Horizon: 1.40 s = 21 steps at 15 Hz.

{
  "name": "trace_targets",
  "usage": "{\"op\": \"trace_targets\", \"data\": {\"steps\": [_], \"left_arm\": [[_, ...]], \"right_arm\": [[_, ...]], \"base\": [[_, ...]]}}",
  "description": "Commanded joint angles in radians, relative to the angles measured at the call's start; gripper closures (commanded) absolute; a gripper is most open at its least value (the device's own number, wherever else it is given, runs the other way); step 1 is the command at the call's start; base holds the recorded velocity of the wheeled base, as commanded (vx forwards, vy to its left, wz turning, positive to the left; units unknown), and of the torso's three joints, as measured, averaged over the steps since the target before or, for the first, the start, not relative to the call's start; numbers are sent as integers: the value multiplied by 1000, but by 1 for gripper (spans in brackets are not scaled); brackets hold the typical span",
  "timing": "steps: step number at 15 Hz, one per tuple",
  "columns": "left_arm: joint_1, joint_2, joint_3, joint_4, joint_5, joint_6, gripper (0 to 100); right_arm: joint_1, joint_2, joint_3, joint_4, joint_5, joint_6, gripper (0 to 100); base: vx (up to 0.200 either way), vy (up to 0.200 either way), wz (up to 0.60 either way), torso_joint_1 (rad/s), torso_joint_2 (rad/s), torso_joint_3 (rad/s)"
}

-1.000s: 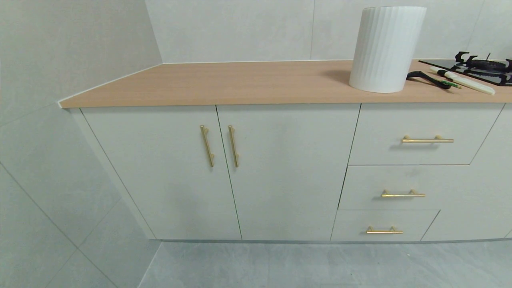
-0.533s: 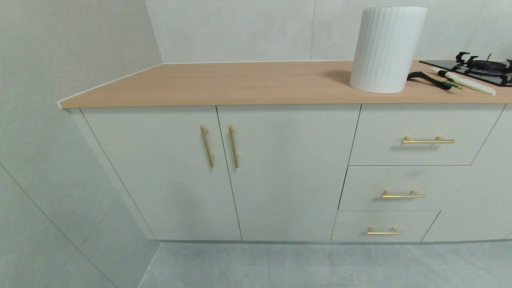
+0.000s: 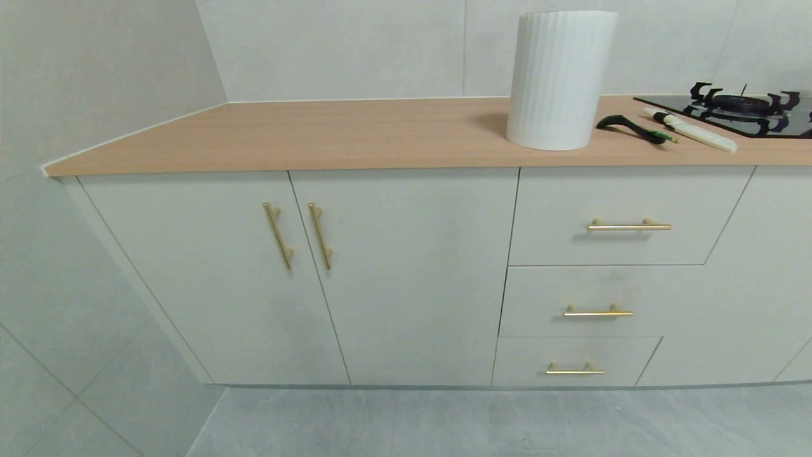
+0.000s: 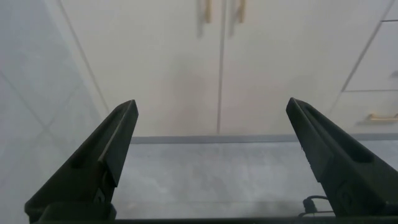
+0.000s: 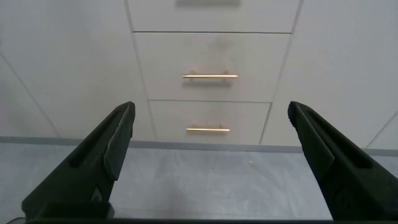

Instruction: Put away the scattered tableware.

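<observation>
Claws hang low and idle before the kitchen unit: left claw (image 4: 211, 109) spread wide over the grey floor (image 4: 211, 174), facing the cupboard doors (image 4: 155, 68), and right claw (image 5: 211, 109) equally wide, facing the drawers (image 5: 211, 65). Neither holds anything.

Above the closed fronts, the wooden table (image 3: 317, 133) carries the work. A tall white ribbed holder (image 3: 561, 79) stands upright towards its right end. Just beside it, on the hob (image 3: 742, 108) side, lie a black utensil (image 3: 628, 127) and a longer white utensil (image 3: 691, 130), close together and flat on the wood; a small green piece between them is too small to identify.

Over the past second the whole head view has slid leftward, so the camera has swung to the right; the things themselves have not moved. The scattered pieces now sit nearer the middle of the view, which suggests the robot is squaring up to them. No piece has yet been picked up.
</observation>
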Motion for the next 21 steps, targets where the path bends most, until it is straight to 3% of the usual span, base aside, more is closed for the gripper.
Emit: {"op": "trace_targets", "data": {"steps": [1,4,13,18,21], "left_arm": [[0,0,0,0,0,-2,0],[0,0,0,0,0,-2,0],[0,0,0,0,0,-2,0],[0,0,0,0,2,-2,0],[0,0,0,0,2,-2,0]], "right_arm": [[0,2,0,0,0,-1,0],[0,0,0,0,0,-1,0],[0,2,0,0,0,-1,0],[0,0,0,0,0,-1,0],[0,2,0,0,0,-1,0]], "base": [[0,-200,0,7,7,2],[0,-200,0,2,2,2],[0,0,0,0,0,0],[200,0,0,0,1,-1],[0,0,0,0,0,0]]}}
